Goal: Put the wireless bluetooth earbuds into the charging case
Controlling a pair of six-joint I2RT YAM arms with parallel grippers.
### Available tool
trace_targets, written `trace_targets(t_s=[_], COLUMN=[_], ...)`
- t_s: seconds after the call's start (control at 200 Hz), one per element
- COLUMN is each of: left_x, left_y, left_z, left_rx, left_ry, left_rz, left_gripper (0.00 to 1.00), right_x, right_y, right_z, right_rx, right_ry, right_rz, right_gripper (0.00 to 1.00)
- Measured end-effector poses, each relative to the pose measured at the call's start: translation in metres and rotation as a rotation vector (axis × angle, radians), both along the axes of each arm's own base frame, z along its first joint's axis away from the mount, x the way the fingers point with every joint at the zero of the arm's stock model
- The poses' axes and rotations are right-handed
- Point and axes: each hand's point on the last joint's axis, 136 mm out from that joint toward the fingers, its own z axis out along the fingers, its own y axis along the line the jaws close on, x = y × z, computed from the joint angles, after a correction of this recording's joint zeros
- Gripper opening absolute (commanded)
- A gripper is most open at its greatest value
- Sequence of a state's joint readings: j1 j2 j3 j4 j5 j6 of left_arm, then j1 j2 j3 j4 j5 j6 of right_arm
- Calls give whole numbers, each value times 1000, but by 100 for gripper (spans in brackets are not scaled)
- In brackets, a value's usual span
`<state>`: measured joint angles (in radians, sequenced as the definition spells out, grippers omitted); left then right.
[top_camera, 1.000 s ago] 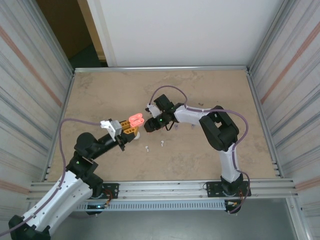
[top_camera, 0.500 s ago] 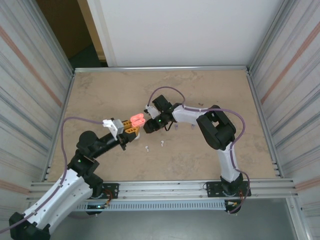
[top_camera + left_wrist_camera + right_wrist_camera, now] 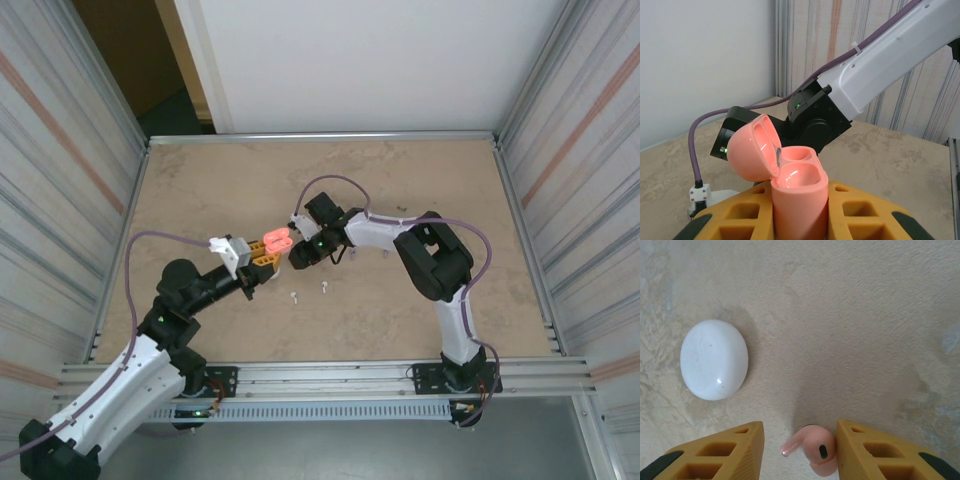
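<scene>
Pink earbud (image 3: 815, 452) between right fingers (image 3: 865, 450); left fingers (image 3: 735, 217) clamp pink case (image 3: 800, 205)

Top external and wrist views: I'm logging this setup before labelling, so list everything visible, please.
pink case: one, pink, lid open, in the left gripper
pink earbud: one, pink, between the right gripper's fingers
white case: one, white, closed, on the table
white earbuds: two, white, loose on the table
table: one, beige
left gripper: one, yellow fingers, shut on the pink case
right gripper: one, yellow fingers, closing on the pink earbud
</scene>
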<state>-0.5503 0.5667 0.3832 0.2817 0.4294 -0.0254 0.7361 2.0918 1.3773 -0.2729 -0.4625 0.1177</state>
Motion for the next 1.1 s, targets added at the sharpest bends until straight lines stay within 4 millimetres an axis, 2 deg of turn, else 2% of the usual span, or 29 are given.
trace_targets(t_s=[0.321, 0.616, 0.882, 0.992, 1.097], left_x=[0, 1, 1, 1, 2], left_y=[0, -1, -1, -1, -1], left_z=[0, -1, -1, -1, -2], left_rx=[0, 3, 3, 3, 4], left_ry=[1, 5, 5, 5, 7], left_rz=[0, 0, 0, 0, 0], left_gripper=[0, 0, 0, 0, 0], right_x=[-4, -3, -10, -12, -14], right_y=[-3, -7, -17, -23, -31], right_z=[-2, -4, -2, 4, 23], right_rx=[-15, -38, -64, -71, -61], right_ry=[0, -15, -32, -55, -104], right_rz=[5, 6, -2, -14, -29], right_gripper=[33, 17, 14, 14, 14])
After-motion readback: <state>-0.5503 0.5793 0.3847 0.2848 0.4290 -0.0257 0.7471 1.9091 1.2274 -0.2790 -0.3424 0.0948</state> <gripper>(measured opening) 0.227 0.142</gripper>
